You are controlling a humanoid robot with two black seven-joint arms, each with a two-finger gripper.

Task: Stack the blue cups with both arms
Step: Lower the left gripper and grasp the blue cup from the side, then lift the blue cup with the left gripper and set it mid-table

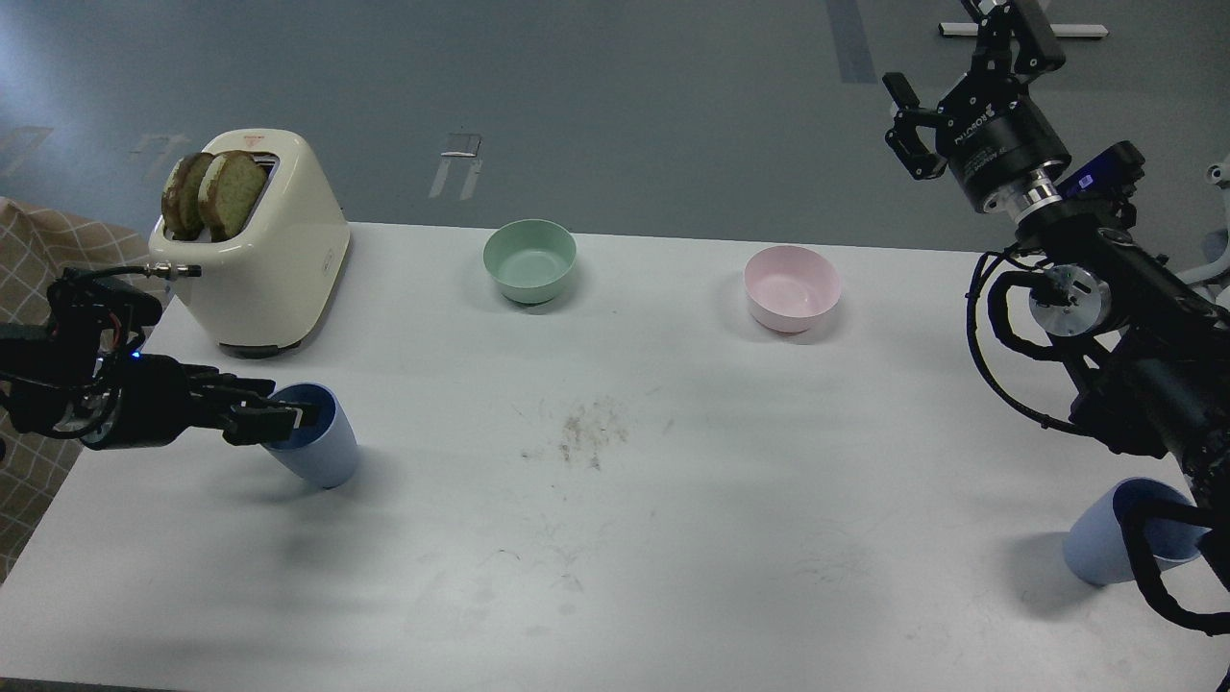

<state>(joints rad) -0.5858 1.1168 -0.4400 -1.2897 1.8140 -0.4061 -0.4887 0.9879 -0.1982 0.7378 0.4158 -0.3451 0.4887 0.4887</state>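
One blue cup (pixel 325 457) stands upright at the table's left, its mouth facing up. My left gripper (pixel 293 415) slants down at the cup's rim. Its fingers are slightly apart, and the lower fingertip reaches into the mouth. I cannot tell whether it touches the rim. The second blue cup (pixel 1100 543) stands at the front right edge, partly hidden behind my right arm's cable. My right gripper (pixel 940 48) is raised high past the table's far right corner, open wide and empty, far from both cups.
A cream toaster (pixel 274 259) with two toast slices stands at the back left, just behind the left cup. A mint-green bowl (pixel 529 258) and a pink bowl (pixel 792 286) sit along the back. Scuff marks show mid-table on the white table (pixel 673 596).
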